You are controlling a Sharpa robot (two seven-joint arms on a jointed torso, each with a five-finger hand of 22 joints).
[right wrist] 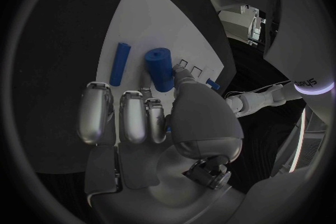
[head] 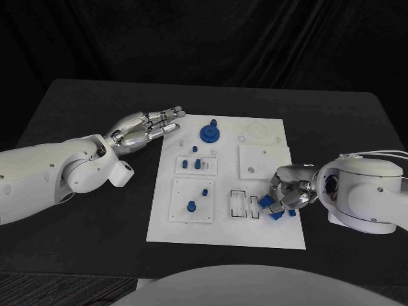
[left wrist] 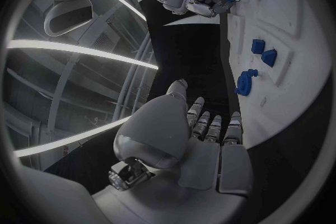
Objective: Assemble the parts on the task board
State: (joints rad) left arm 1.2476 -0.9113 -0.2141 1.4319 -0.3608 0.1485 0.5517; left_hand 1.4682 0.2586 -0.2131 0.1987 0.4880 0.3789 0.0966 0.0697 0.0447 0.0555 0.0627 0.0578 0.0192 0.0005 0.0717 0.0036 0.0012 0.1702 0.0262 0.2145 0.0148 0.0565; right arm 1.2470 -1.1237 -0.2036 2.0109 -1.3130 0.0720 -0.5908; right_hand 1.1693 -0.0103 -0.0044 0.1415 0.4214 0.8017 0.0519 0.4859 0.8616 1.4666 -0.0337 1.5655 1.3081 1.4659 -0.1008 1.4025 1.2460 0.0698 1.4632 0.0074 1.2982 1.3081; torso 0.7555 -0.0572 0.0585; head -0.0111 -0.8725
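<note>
The board [head: 259,220] lies mid-table, my landmark. My left hand [head: 147,129] hovers at its far left edge, fingers loosely apart, holding nothing. My right hand [head: 287,194] works its near right corner, fingers curled round a blue cylinder [right wrist: 160,69] at the slots [head: 243,205]; a blue bar [right wrist: 120,63] lies beside it. I'd keep the cylinder lying flat, line it up, press gently.

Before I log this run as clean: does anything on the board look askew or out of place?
Mostly tidy. A few blue parts lie loose at the task board's right edge, under the right hand, not seated in any slot. In the right wrist view that hand touches a blue cylinder. The left hand holds nothing.
</note>
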